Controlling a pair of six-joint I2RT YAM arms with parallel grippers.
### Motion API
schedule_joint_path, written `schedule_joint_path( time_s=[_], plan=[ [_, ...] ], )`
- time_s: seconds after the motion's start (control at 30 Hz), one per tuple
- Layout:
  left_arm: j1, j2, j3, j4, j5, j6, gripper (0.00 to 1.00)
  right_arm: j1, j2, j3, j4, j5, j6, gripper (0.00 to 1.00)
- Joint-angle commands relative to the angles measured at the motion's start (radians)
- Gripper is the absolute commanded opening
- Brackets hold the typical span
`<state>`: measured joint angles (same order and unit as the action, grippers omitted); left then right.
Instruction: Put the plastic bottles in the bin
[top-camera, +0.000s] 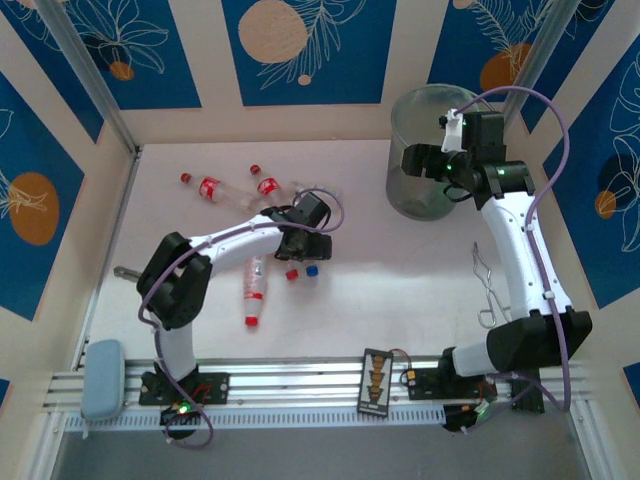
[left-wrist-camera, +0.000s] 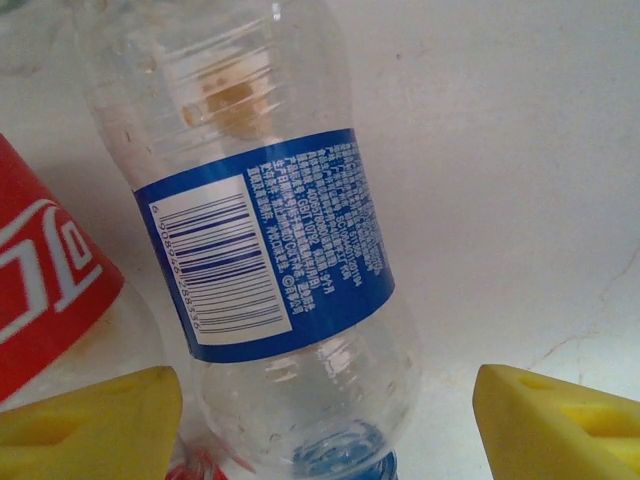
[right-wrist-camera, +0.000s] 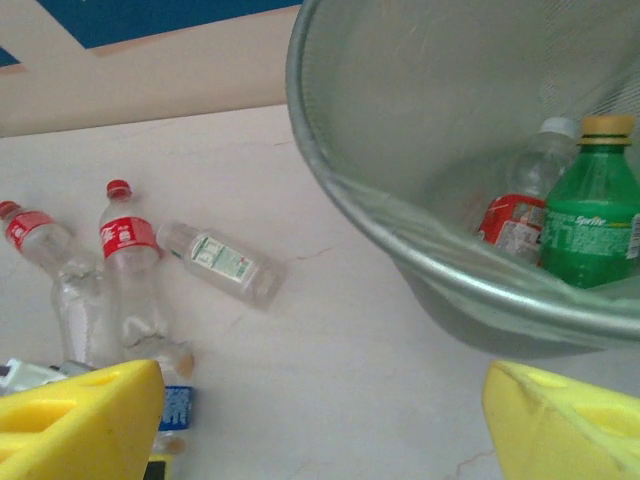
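Observation:
A clear plastic bottle with a blue label (left-wrist-camera: 270, 240) and blue cap lies on the table between the yellow fingers (left-wrist-camera: 90, 425) of my left gripper (left-wrist-camera: 325, 420). The jaws are open around it, with a gap on the right side. A red-labelled bottle (left-wrist-camera: 40, 280) lies against it. More plastic bottles lie around the left gripper (top-camera: 305, 245): two with red caps (top-camera: 212, 190) (top-camera: 268, 186) behind it and one (top-camera: 255, 290) in front. My right gripper (right-wrist-camera: 325, 420) hangs open and empty beside the bin (right-wrist-camera: 420, 240). The bin holds a green bottle (right-wrist-camera: 595, 220) and a red-labelled one (right-wrist-camera: 515, 215).
The bin (top-camera: 415, 190) stands at the table's back right, and my right gripper (top-camera: 412, 162) sits at its rim. A bent wire tool (top-camera: 487, 290) lies by the right arm. A grey-blue pad (top-camera: 102, 378) and a small black device (top-camera: 376, 380) sit on the front rail.

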<state>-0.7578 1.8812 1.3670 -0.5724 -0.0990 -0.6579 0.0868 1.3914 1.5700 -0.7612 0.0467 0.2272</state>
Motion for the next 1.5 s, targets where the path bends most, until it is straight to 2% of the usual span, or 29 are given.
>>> schedule_joint_path(
  time_s=[0.0,0.3,0.63,0.97,1.07,1.3,1.47],
  plan=[
    [-0.009,0.039,0.017,-0.014,-0.013,-0.029,0.76,-0.012,-0.042,-0.037,0.041,-0.063,0.025,0.83],
    [-0.01,0.079,0.008,0.003,-0.028,-0.031,0.71,-0.032,-0.064,-0.096,0.062,-0.1,0.042,0.83],
    [-0.009,0.073,0.0,0.023,-0.021,-0.008,0.6,-0.032,-0.086,-0.155,0.064,-0.125,0.068,0.83],
    [-0.009,-0.053,-0.036,0.09,0.072,0.074,0.58,-0.003,-0.147,-0.244,0.053,-0.255,0.107,0.83],
    [-0.009,-0.107,-0.07,0.149,0.117,0.099,0.58,0.018,-0.156,-0.283,0.083,-0.319,0.144,0.83],
    [-0.009,-0.207,-0.19,0.401,0.348,0.2,0.58,0.105,-0.095,-0.354,0.187,-0.428,0.249,0.83],
    [-0.009,-0.245,-0.257,0.574,0.481,0.205,0.58,0.147,-0.021,-0.36,0.25,-0.444,0.291,0.82]
  ],
)
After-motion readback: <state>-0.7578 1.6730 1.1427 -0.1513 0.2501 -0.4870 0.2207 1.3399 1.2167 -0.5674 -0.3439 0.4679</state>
